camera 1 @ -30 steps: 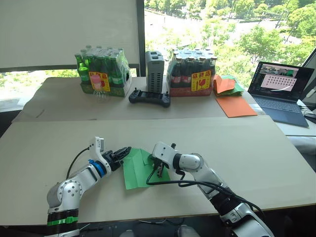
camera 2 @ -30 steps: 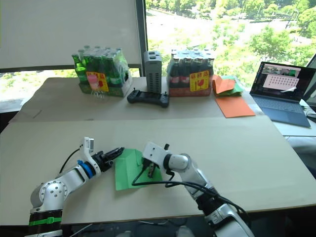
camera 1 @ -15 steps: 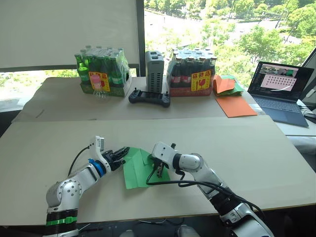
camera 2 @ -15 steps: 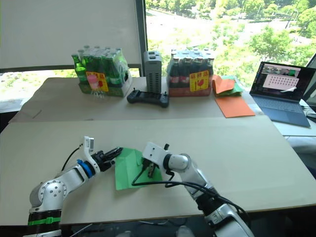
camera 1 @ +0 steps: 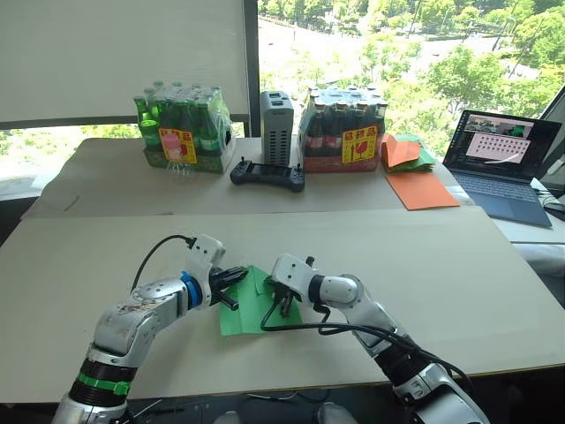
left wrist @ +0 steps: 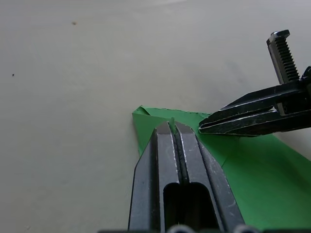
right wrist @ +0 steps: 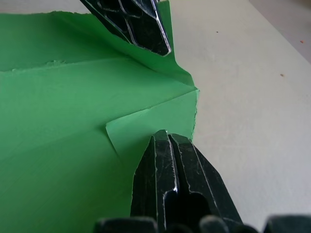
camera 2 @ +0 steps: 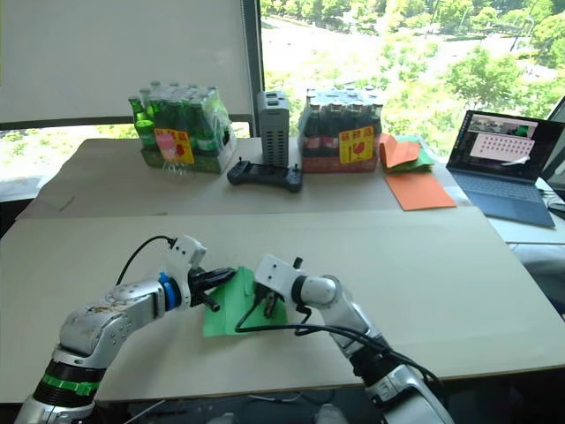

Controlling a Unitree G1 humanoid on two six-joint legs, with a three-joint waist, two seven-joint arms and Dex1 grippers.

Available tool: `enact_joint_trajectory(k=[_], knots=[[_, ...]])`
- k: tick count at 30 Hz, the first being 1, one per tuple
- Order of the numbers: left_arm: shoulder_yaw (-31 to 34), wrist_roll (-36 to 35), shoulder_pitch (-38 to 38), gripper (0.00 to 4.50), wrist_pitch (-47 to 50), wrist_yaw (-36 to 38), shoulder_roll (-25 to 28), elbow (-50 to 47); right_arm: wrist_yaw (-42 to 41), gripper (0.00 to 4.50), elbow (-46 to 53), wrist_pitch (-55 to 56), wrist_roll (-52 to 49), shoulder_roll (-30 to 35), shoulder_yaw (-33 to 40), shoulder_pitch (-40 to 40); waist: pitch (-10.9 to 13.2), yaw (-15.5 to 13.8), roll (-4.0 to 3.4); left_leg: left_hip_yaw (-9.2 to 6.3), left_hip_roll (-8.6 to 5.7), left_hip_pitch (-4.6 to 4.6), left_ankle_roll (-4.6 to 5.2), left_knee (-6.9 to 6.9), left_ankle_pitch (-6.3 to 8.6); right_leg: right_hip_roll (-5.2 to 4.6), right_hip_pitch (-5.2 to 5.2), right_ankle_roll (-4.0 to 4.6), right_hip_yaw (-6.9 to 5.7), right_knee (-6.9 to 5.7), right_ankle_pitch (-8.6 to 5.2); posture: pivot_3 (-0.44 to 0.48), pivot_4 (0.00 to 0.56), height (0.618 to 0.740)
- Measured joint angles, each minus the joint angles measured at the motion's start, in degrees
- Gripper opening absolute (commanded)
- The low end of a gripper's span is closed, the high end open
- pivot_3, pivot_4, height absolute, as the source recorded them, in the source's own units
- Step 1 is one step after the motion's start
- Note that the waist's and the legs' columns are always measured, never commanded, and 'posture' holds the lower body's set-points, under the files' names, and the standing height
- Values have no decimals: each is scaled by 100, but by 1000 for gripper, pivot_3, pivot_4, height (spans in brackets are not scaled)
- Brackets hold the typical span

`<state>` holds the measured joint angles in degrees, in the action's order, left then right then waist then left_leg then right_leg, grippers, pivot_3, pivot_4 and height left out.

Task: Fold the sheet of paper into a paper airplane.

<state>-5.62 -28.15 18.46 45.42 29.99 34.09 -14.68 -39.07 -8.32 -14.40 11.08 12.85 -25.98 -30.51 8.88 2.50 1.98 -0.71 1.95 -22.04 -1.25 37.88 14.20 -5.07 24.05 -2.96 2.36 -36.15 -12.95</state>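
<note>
The thin bright green sheet of paper [camera 1: 252, 305] lies flat on the beige cardboard-covered table [camera 1: 459, 265], near its front edge and well in front of the black handheld controller [camera 1: 267, 176]. It is partly folded, with one small corner flap turned over.

Change noted: a second ago the left arm lay low along the table, its gripper reaching the sheet's left edge. That arm has since lifted and swung inward, and the left gripper [left wrist: 173, 127] now sits over the sheet's far left corner. Its jaws are closed together on a raised sliver of the green edge. The sheet itself appears slightly drawn in on that side.

The right gripper [right wrist: 167, 137] has held its position on the sheet's right part. Its jaws are closed, with the tips pressing on the folded corner flap; whether paper lies between them cannot be told.

Assessment: the right gripper seems to anchor the sheet while the left begins turning the corner over. The task is at an early stage, with no pointed wedge formed.
</note>
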Motion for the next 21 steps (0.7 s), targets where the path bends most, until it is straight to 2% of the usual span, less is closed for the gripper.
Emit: enact_joint_trajectory(k=[7, 11, 17, 21], knots=[[-1026, 1295, 40, 18, -1022, 627, 683, -320, 36, 0, 4, -1, 0, -15, 0, 11, 0, -3, 0, 2, 1, -2, 0, -2, 0, 0, 2, 0, 0, 2, 0, 0, 150, 727], [-1405, 2120, 48, 18, -1695, 811, 920, -304, 56, 0, 2, -14, 0, -34, 5, 13, 0, -8, -1, 3, 1, -3, 0, -2, 0, 0, 3, -1, 1, 3, -1, 0, 150, 727], [-1701, 2986, 38, 18, -2509, 955, 1029, 61, 87, 0, -8, -49, -16, -100, 61, 14, 0, -6, 0, 5, 1, -7, 1, -2, 0, 1, 8, -1, 0, 2, -1, 0, 150, 727], [-1690, 3290, 34, 18, -2901, 942, 961, 312, 79, 0, -21, -102, -108, -145, 122, 17, 0, -5, -1, 4, 2, -8, 1, -2, 0, 1, 9, -1, 0, 1, -1, 0, 150, 727]])
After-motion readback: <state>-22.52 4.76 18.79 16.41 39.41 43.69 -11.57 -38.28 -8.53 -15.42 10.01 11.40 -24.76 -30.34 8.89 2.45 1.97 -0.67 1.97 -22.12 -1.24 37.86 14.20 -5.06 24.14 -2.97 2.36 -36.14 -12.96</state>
